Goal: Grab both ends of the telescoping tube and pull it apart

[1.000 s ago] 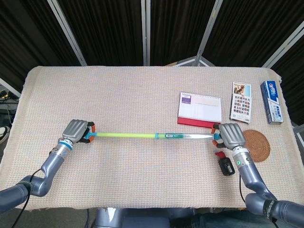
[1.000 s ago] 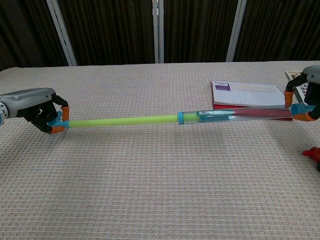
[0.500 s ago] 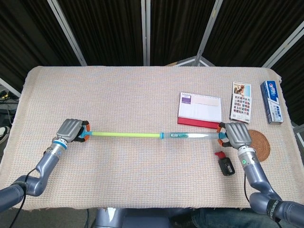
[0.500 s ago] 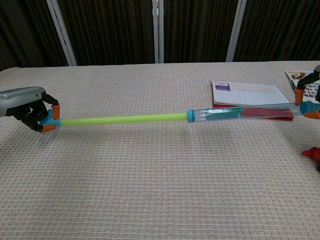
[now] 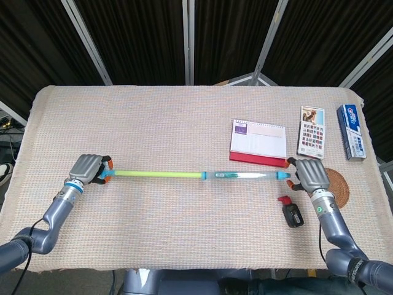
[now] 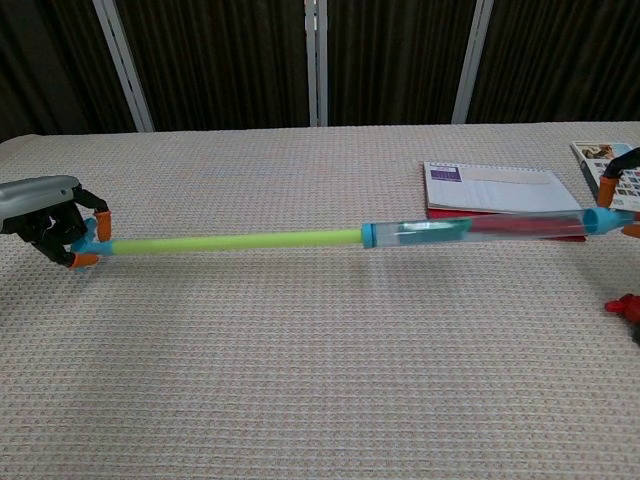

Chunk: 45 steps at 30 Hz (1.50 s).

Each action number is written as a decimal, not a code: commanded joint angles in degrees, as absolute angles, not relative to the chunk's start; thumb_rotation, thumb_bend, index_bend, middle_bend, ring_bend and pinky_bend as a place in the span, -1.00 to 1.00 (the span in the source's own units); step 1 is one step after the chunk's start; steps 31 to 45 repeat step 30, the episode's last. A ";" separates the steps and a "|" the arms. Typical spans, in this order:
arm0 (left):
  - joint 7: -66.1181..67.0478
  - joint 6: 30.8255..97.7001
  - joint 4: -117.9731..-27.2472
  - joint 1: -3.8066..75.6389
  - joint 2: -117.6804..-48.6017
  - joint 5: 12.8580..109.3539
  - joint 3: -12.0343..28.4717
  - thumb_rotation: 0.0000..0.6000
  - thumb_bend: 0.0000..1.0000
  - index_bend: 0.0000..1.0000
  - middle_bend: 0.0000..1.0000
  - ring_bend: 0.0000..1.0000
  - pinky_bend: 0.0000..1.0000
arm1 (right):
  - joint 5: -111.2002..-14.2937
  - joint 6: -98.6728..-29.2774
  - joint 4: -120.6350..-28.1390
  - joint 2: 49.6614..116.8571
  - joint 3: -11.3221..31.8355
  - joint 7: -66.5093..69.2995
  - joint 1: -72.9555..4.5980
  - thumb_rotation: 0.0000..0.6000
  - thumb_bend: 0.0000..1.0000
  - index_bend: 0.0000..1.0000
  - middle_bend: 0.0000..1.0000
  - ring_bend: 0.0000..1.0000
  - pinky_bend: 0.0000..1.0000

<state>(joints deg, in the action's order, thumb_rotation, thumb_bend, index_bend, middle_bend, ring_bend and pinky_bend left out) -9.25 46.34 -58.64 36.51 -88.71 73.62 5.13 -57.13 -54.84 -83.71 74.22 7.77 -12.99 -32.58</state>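
Observation:
The telescoping tube (image 5: 184,175) (image 6: 300,239) stretches left to right just above the table: a lime-green inner section on the left, a clear outer section (image 5: 245,176) (image 6: 480,227) with a blue collar on the right. My left hand (image 5: 88,168) (image 6: 45,207) grips the tube's blue left end cap. At the far right, my right hand (image 5: 310,175) (image 6: 625,180) holds the tube's blue right end; in the chest view only its orange-tipped fingers show at the frame edge.
A desk calendar (image 5: 258,140) (image 6: 495,188) stands just behind the tube's clear part. A small black-and-red device (image 5: 291,213) lies in front of my right hand. A woven coaster (image 5: 334,187), a card pack (image 5: 311,132) and a toothpaste box (image 5: 351,131) sit at the right.
Both hands have moved further apart, left hand leftward and right hand rightward. The tube has grown longer, with more green section showing.

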 commanded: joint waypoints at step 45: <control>3.61 78.16 -92.32 17.25 -67.43 76.99 2.44 1.00 -1.00 -1.00 -1.00 -1.00 -1.00 | -85.01 -85.41 -86.96 64.68 1.90 3.90 -13.83 1.00 -1.00 -1.00 -1.00 -1.00 -1.00</control>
